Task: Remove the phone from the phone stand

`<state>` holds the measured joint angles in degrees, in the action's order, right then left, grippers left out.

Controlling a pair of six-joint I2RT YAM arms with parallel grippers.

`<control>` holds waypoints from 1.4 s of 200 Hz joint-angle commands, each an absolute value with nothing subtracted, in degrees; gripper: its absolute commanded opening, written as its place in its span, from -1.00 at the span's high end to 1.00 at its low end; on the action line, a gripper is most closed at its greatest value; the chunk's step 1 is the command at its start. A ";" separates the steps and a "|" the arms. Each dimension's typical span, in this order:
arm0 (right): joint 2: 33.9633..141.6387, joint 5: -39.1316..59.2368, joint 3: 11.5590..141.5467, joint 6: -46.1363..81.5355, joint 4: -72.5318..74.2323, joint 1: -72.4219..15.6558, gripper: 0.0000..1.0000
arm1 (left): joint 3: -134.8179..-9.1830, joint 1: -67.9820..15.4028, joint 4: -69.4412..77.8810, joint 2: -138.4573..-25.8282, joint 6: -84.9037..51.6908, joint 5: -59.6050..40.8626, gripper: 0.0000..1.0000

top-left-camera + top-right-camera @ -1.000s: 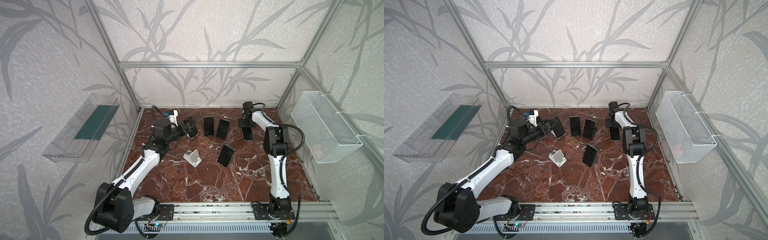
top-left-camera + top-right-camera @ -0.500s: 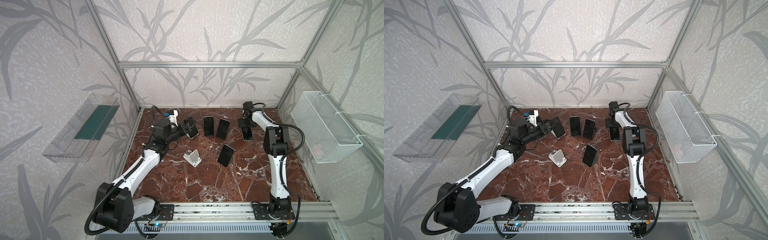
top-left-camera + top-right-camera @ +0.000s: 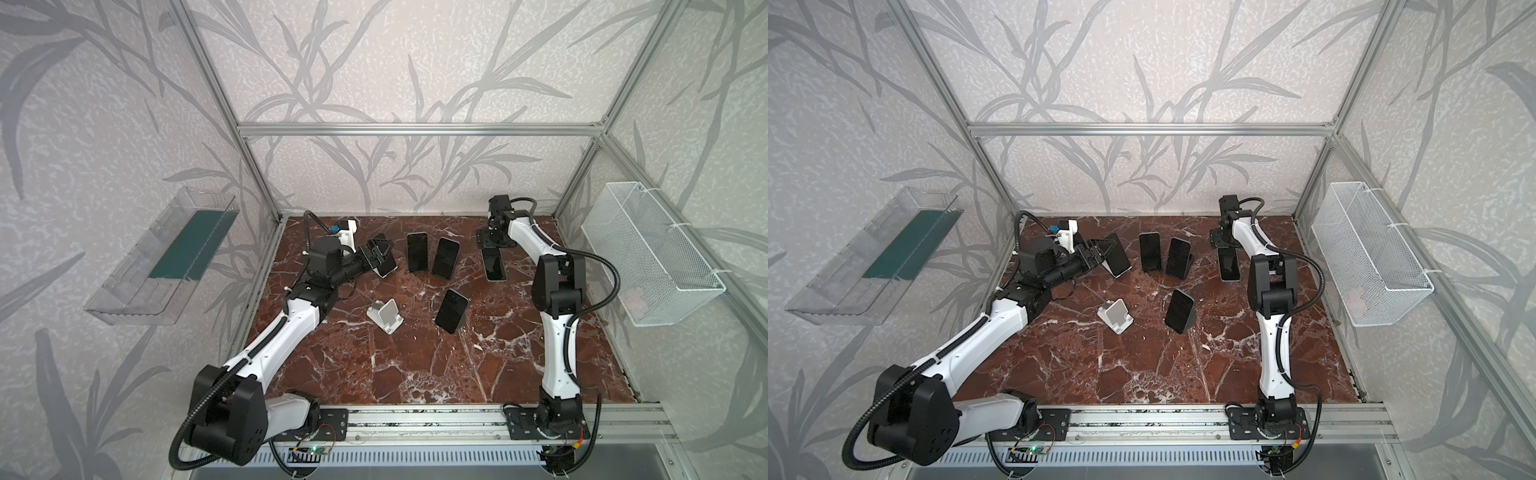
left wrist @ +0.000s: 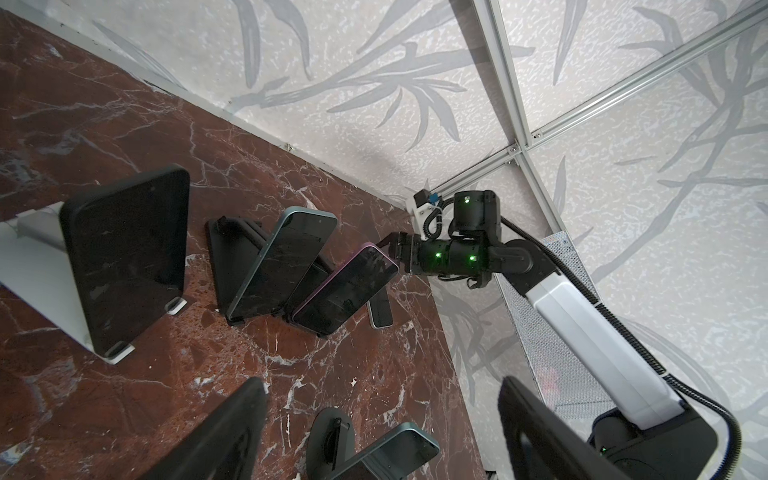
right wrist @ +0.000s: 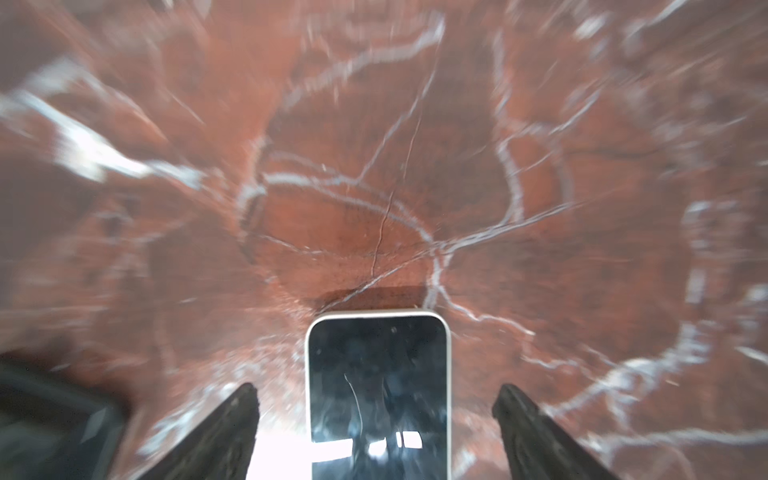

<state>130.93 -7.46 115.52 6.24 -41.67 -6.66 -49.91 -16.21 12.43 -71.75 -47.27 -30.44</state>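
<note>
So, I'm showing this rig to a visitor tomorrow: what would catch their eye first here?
Four dark phones lean on stands across the red marble table, and one white phone stand sits empty near the middle. At the back right, a white-edged phone lies flat, with the right pincer open over it.

Both top views are evenly lit and sharp, with soft shadows. The right wrist view is smeared by motion blur, with white glare on the phone (image 5: 378, 395) screen.
</note>
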 commanded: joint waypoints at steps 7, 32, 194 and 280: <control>121.64 -5.84 110.68 8.94 -41.41 -6.94 -0.78 | -51.88 -17.33 16.24 -69.95 -45.93 -33.67 -0.98; 111.38 -4.70 98.54 12.96 -34.77 -7.02 -0.78 | -51.65 -18.97 14.89 -67.60 -41.84 -32.24 -0.98; 48.53 -12.66 41.54 34.96 -24.89 -27.36 -0.73 | -51.34 -28.47 9.23 -61.56 -34.11 -22.59 -0.91; 41.35 -13.71 43.98 30.91 -31.46 -27.41 -0.79 | -53.33 -37.01 -0.40 -59.60 -23.56 -13.05 -0.89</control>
